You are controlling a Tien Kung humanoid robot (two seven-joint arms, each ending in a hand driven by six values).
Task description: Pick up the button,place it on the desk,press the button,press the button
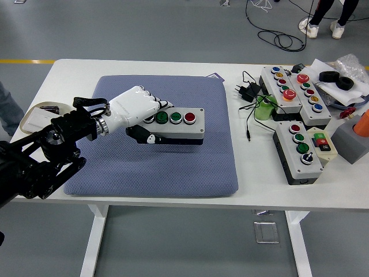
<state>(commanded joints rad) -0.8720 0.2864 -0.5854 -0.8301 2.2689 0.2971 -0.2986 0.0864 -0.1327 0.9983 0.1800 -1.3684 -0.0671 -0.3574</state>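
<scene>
A grey button box (180, 123) with two green buttons and one red button on a black base is held over the middle of the blue-grey pad (173, 161). My left hand (142, 115), white with a black thumb, is shut on the box's left end, fingers over the top and thumb on the front side. The box lies level with its long side across the picture, red button to the right. Its base is clear of the pad. My right arm is out of view.
To the right of the pad stand a three-button box (300, 151), a long multi-button box (291, 92), a black plug with cable (247, 92) and a green object (264, 109). A white tray (34, 120) sits at the left edge. A grey block (353, 141) stands at far right.
</scene>
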